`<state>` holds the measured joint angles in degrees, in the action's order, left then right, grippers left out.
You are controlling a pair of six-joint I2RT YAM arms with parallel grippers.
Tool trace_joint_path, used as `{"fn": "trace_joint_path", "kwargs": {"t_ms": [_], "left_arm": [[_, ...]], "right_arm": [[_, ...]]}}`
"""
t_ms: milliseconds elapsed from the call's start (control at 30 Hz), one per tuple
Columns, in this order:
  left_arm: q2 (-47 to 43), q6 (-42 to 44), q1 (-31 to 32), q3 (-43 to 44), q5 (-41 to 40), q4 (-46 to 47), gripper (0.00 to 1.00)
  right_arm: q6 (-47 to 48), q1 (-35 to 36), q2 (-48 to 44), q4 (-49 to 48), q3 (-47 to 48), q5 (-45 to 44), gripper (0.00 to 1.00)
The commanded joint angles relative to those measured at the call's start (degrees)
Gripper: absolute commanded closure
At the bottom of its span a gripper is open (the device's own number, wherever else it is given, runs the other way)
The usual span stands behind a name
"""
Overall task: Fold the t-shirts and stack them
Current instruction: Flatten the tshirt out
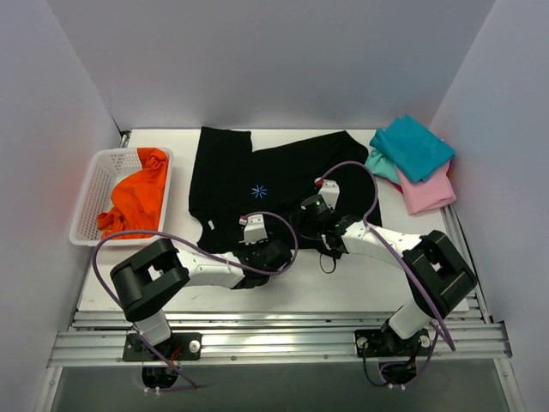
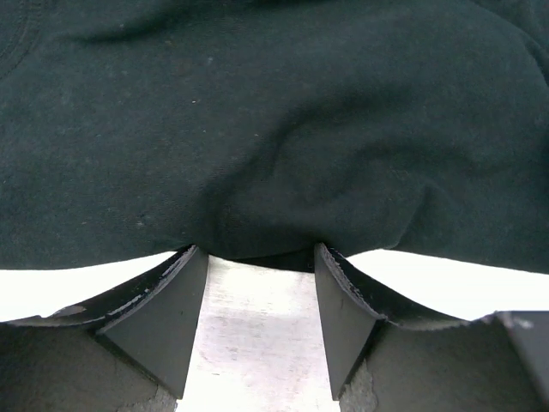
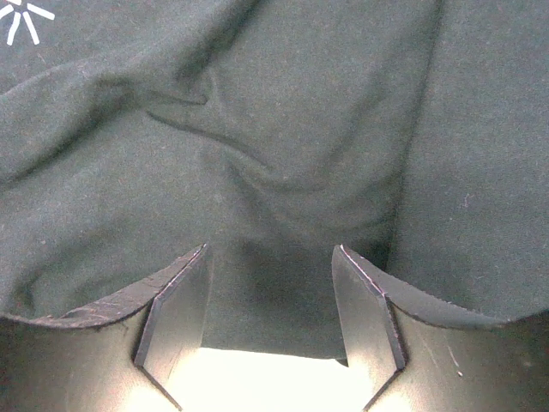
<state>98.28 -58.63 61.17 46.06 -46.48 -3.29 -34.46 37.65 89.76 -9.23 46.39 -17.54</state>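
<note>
**Both end effectors at the near hem of the black tee**

The black t-shirt [image 1: 283, 172] is spread on the bench [image 1: 343, 287], and it runs out ahead of both end effectors.

The left end effector [image 2: 257, 253] sits right at the shirt's near edge. The hem dips in between its fingertips, with bare bench showing in the gap behind. Its jaws are roughly halfway apart, and I honestly can't tell if it's pinching the cloth or just straddling it.

The right end effector [image 3: 270, 249] is in further. Cloth fills most of the gap between its fingers and the wrinkles run toward that gap. Its jaws are also about half apart, and again I can't tell whether it has a grip.

The little starburst mark [image 1: 259, 190] sits just ahead of the left one, up and to the left of the right one.

The orange t-shirt [image 1: 141, 193] is well off to the left of the left end effector, in the white basket [image 1: 86, 202]. The teal t-shirt [image 1: 413, 146] lies on the pink t-shirt [image 1: 429, 193], stacked well beyond the right end effector and off to its right.
</note>
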Motion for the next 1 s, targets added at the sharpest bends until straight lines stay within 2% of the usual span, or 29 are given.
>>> {"fn": "trace_joint_path", "kwargs": {"t_ms": [0, 200, 567, 800, 967], "left_arm": [[3.49, -0.7, 1.67, 0.43, 5.43, -4.71, 0.38], [4.29, -1.92, 3.77, 2.28, 4.65, -6.9, 0.38], [2.52, -8.25, 10.99, 6.23, -3.53, -17.71, 0.37], [7.89, -9.57, 10.29, 9.39, -4.59, -18.77, 0.34], [10.09, -8.26, 8.27, 9.22, -3.62, -15.18, 0.34]], "right_arm": [[-0.17, 0.41, 0.86, 0.8, 2.04, -0.57, 0.46], [-0.17, 0.41, 1.47, 0.8, 2.3, -0.57, 0.46], [-0.26, 0.5, 2.79, 0.62, 2.74, 0.14, 0.46], [-0.35, 0.41, 2.0, 0.89, 2.39, 0.23, 0.46], [-0.35, 0.5, 1.83, 0.88, 2.3, 0.23, 0.46]]}}
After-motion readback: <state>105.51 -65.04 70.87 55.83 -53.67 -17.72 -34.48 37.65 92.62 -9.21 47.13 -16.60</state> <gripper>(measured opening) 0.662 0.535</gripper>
